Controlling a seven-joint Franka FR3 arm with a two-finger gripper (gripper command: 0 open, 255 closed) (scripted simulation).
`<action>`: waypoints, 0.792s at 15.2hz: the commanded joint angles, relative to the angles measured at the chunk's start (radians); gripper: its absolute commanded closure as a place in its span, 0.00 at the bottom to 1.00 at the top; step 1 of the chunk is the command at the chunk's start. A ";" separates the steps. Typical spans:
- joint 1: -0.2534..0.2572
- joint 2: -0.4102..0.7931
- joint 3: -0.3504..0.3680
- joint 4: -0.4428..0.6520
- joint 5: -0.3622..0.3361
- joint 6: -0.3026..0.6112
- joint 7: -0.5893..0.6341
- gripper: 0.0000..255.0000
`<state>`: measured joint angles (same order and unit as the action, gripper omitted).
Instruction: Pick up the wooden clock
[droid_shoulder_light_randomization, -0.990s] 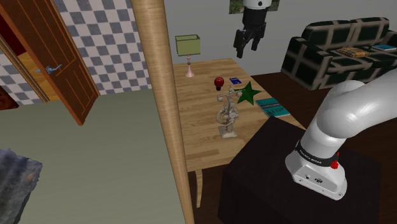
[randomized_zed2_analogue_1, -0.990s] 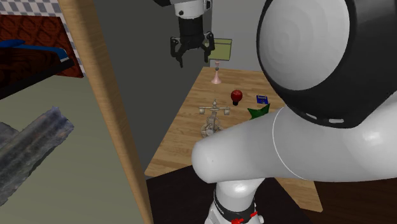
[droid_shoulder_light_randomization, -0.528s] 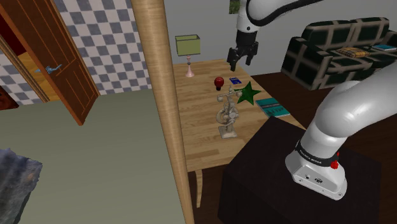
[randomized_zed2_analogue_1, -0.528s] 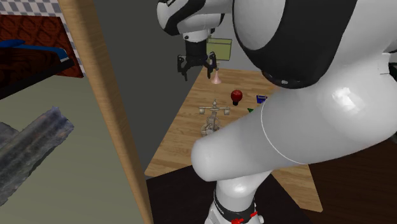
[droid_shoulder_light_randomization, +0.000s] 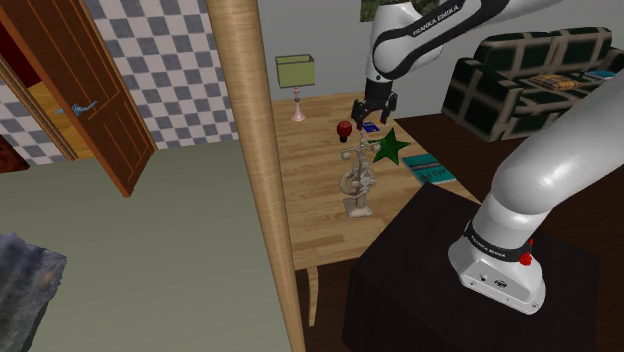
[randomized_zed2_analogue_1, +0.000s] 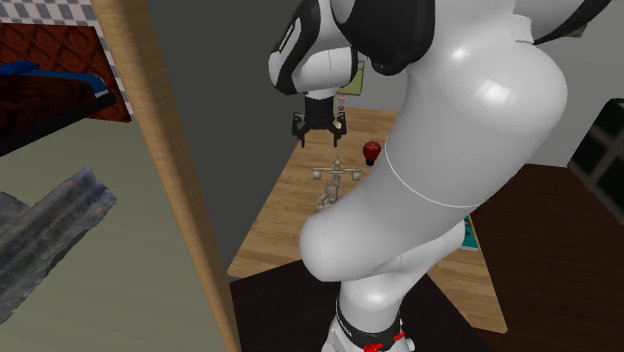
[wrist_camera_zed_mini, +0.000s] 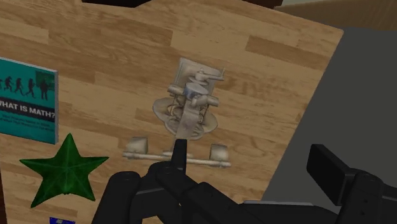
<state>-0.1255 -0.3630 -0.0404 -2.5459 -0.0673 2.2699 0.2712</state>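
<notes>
Now, far left: brown panelled door (droid_shoulder_light_randomization: 75, 105), ajar against a checkered wall, well out of play.
Post: tall wooden post (droid_shoulder_light_randomization: 250, 170) running straight down the shoulder view beside the desk's left edge.
Desk: pale wood desk (droid_shoulder_light_randomization: 320, 225), and everything that matters sits on it.
Lamp: small green-shaded lamp (droid_shoulder_light_randomization: 295, 75) at the far end, well apart from the action.
Red ornament: round red ornament (droid_shoulder_light_randomization: 345, 128) on a dark foot, just beyond the clock.
Clock: there's the target! The pale, spindly clock (droid_shoulder_light_randomization: 357, 180) stands upright mid-desk. From the wrist view it lies dead ahead of the hand, showing a flat base, a busy central body and a thin crossbar with a lump at each end.
Gripper: gripper (droid_shoulder_light_randomization: 368, 112) hangs low over the desk, near the red ornament and just past the clock. Jaws are spread wide and nothing is between them.
Star: green star (droid_shoulder_light_randomization: 392, 147) lies flat just right of the clock, close enough to get nudged.
Book: teal book (droid_shoulder_light_randomization: 430, 168) lies by the desk's right edge.
Handling: I'd call it rigid, fairly light, top-heavy and delicate, all thin arms and ornament.
Where to hold: the stout central body is my pick. The crossbar looks likely to twist or snap.
Risk: a glancing touch could tip it over.
</notes>
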 joint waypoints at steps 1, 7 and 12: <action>-0.011 0.059 -0.010 -0.011 0.006 0.071 0.017 0.00; -0.037 0.277 -0.046 0.008 0.044 0.268 0.045 0.00; -0.058 0.473 -0.065 0.057 0.120 0.410 0.035 0.00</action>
<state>-0.1762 0.0686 -0.1002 -2.5013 0.0337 2.6514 0.3153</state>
